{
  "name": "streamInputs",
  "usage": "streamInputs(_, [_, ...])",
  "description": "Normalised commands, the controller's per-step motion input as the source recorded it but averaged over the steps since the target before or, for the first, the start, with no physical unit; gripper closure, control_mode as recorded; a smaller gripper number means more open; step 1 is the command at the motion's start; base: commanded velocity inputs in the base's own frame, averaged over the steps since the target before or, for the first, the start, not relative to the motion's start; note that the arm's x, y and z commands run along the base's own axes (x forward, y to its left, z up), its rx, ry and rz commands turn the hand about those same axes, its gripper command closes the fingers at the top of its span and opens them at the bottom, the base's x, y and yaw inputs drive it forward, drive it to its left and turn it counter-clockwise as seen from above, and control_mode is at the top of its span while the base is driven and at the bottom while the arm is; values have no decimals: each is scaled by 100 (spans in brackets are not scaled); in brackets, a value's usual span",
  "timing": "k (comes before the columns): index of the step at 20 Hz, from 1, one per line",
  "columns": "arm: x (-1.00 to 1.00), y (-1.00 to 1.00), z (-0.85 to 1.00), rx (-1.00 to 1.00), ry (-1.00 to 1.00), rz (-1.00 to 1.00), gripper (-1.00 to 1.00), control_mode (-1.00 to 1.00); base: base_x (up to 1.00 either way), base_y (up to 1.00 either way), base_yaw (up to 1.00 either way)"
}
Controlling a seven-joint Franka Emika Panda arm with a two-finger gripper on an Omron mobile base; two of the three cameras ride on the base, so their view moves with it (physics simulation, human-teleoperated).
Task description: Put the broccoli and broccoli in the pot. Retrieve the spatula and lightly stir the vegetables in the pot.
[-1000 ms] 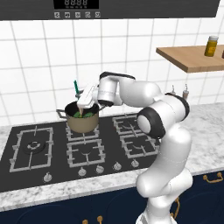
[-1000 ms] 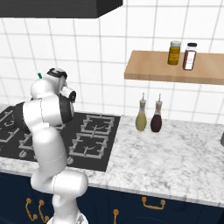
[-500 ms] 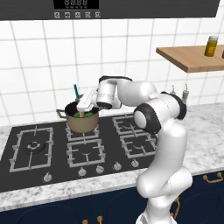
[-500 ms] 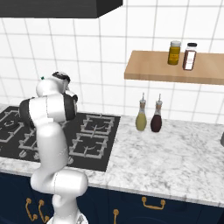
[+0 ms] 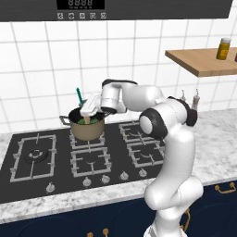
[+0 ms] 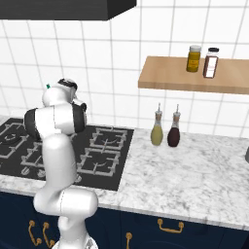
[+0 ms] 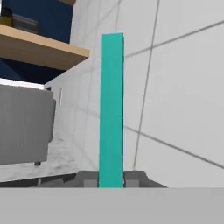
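Observation:
The tan pot (image 5: 86, 131) stands on the back middle burner of the hob. Green broccoli (image 5: 96, 121) shows inside it, just under the rim. My gripper (image 5: 88, 111) hangs tilted over the pot's mouth, shut on the spatula (image 5: 79, 96). Its teal handle sticks up and to the left above the hand, and the blade end is down in the pot, partly in view. In the hand view the teal handle (image 7: 111, 109) rises straight up from between the fingertips (image 7: 132, 178) of my gripper (image 7: 111, 180). From the right base view the arm hides the pot; the handle's teal tip (image 6: 48, 86) peeks out.
The black gas hob (image 5: 37, 157) has knobs along its front edge. Two bottles (image 6: 156, 132) stand on the marble counter to the right. A wooden shelf (image 6: 194, 78) with two jars hangs above them. The tiled wall is close behind the pot.
My hand has shifted a little left and down over the pot, carrying the spatula with it. The grip stays shut and the pot has not moved.

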Motion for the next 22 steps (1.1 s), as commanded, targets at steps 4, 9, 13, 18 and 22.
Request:
streamInputs(4, [-51,-15,-26,13,-23,0,100,-100,0,0,0])
streamInputs(9, [-4,5,-19,10,-3,0,100,-100,0,0,0])
streamInputs(13, [30,58,0,4,4,0,100,-100,0,0,0])
streamInputs(18, [19,37,0,4,6,0,100,-100,0,0,0])
streamInputs(22, [-34,-22,0,12,0,0,100,-100,0,0,0])
